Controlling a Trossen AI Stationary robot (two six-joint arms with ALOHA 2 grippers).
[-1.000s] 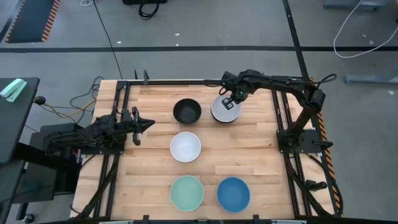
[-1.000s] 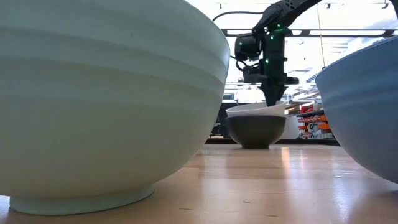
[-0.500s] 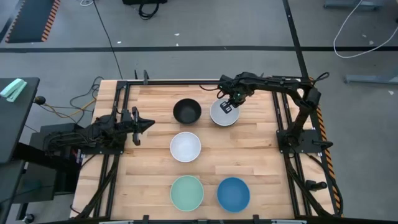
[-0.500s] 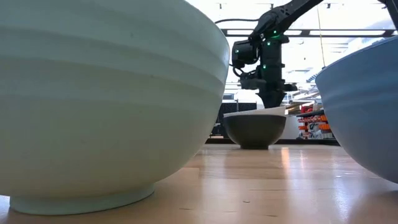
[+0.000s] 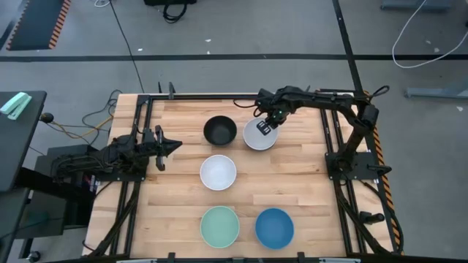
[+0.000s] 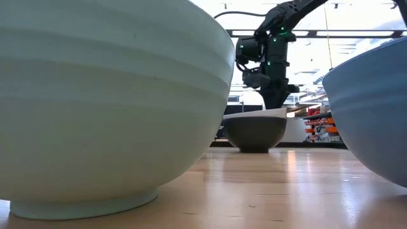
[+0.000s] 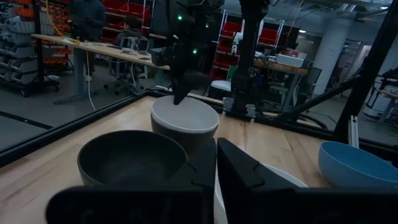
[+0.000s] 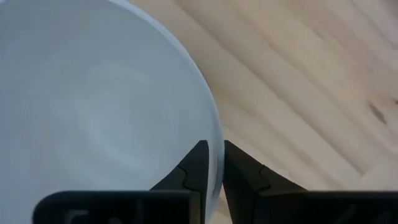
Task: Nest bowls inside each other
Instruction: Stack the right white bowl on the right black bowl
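Shifted slightly left and settled level, the white bowl (image 5: 258,135) now sits nested in a black bowl (image 6: 255,132) at the table's back, just right of the middle. Right gripper (image 5: 268,124) straddles its rim, fingers (image 8: 198,163) slackening, so release seems underway. Left gripper (image 5: 172,146) waits, pinched empty, at the left edge. All bowls look smooth, round, glossy; mint bowl (image 5: 220,226) is faintly ridged.
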